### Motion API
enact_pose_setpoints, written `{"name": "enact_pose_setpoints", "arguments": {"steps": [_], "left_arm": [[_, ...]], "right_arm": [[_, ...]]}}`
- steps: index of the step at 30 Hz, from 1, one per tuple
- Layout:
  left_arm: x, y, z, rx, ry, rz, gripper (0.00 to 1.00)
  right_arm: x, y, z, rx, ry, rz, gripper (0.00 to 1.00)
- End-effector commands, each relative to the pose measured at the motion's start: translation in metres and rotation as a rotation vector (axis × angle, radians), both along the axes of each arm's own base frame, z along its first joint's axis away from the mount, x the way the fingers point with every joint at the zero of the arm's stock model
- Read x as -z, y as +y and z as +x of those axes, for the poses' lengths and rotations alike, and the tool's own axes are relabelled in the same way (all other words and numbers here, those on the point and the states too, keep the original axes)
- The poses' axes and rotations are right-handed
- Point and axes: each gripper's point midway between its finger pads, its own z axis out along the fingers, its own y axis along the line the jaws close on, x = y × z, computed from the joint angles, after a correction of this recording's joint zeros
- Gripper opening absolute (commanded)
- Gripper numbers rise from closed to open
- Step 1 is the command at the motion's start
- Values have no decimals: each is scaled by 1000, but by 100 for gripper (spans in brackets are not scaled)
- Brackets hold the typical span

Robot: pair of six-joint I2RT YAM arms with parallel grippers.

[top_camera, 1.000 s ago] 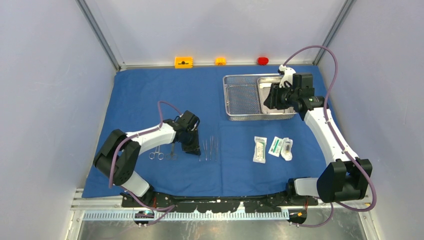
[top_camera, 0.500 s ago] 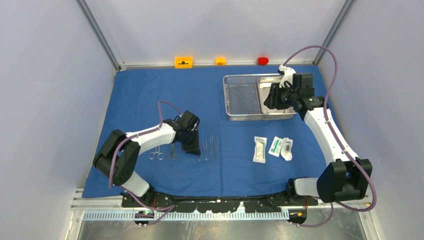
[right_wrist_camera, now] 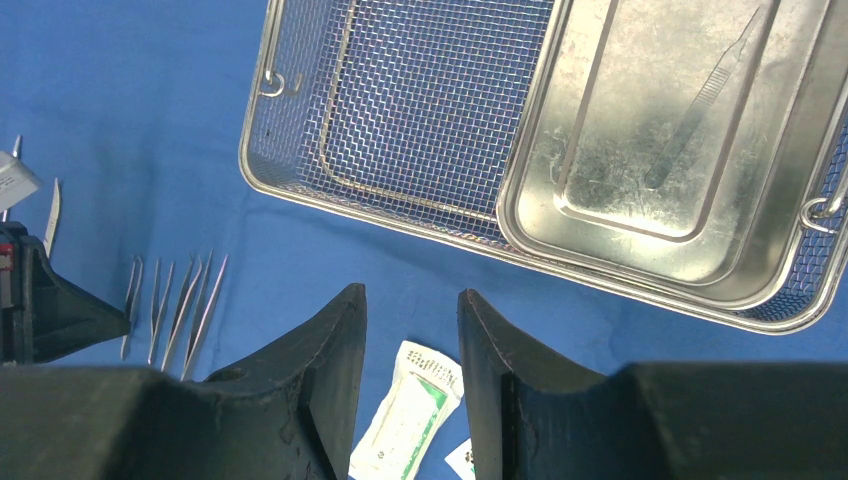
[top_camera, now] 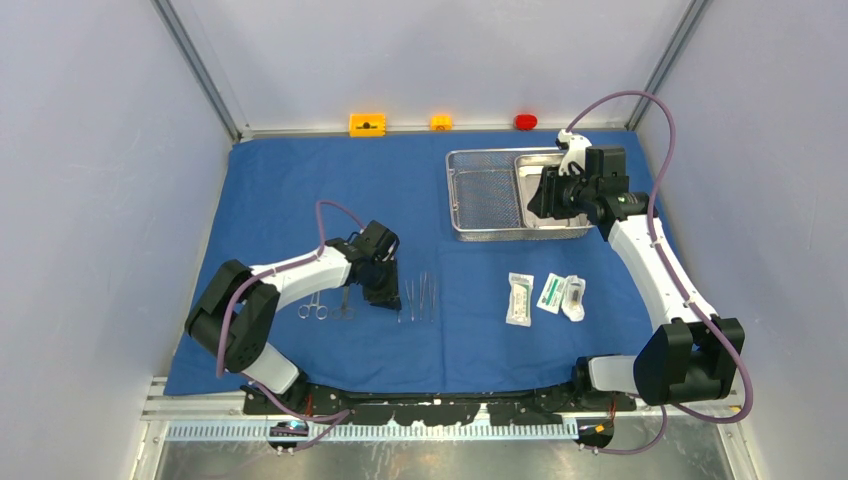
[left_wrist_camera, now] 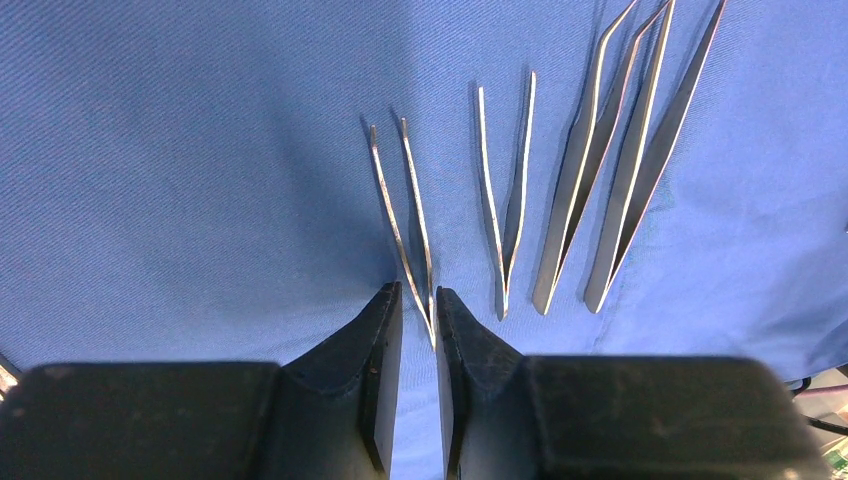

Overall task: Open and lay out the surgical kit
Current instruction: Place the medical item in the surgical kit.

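The blue cloth lies spread flat. The wire-mesh basket stands at the back right with the steel tray in its right half; a slim tool lies in the tray. Several tweezers lie in a row, with scissors and forceps to their left. Three white packets lie right of centre. My left gripper sits low on the cloth, its jaws a narrow gap apart, with the tip of the leftmost tweezers between them. My right gripper is open and empty above the tray.
Two orange blocks and a red block sit on the ledge behind the cloth. Grey walls close in both sides. Bare cloth covers the far left and the near middle.
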Motion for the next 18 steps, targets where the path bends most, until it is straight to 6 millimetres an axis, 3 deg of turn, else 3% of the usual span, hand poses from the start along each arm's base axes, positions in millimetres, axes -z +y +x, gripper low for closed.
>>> {"name": "enact_pose_setpoints", "arguments": {"steps": [1,18], "left_arm": [[-20,-10,10,27,-63,-44,21],[-23,-12,14,49,-79,-49,18]], "right_arm": [[-18,-4,0,4,-67,-13,44],[-20,-4,-1,1,-63,-12,44]]}}
